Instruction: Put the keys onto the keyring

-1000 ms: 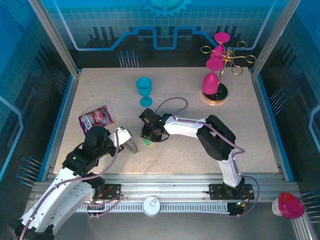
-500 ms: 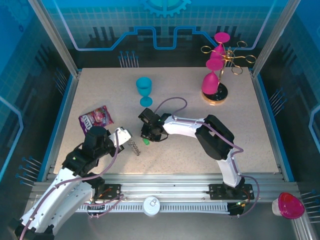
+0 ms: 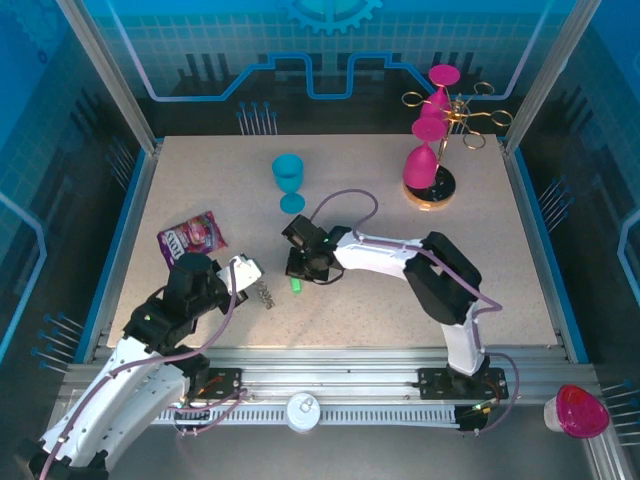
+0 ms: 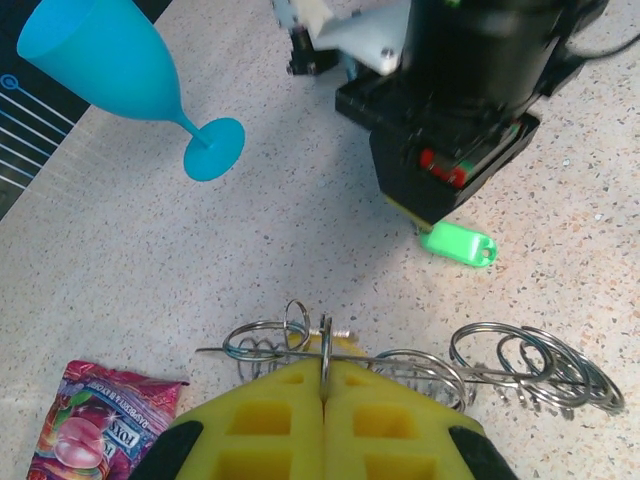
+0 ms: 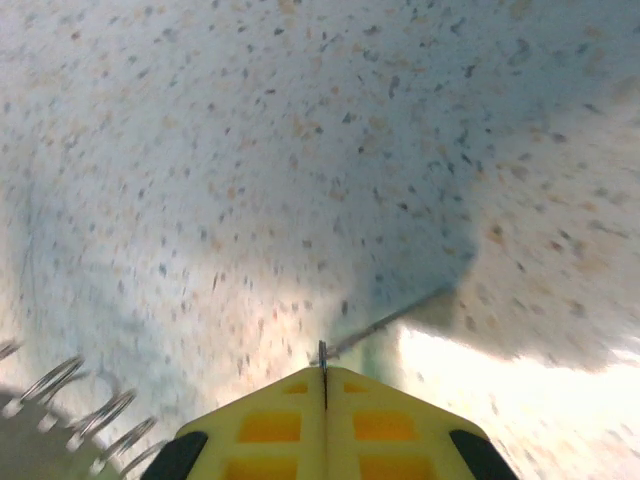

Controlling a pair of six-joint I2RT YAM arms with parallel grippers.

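Keyring [image 4: 420, 362] pinched in left fingers [image 4: 265, 425]; right arm [image 3: 380, 255] stretched leftward.

Shiny wire-metal keyring [image 4: 540, 362], glossy green plastic key tag [image 4: 458, 244], matt speckled table [image 4: 120, 270].

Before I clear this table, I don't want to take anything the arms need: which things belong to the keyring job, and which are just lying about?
For the job: the keyring; the keys with the green tag.
Lying about: the blue goblet; the candy bag; the gold rack; the pink goblets on it.
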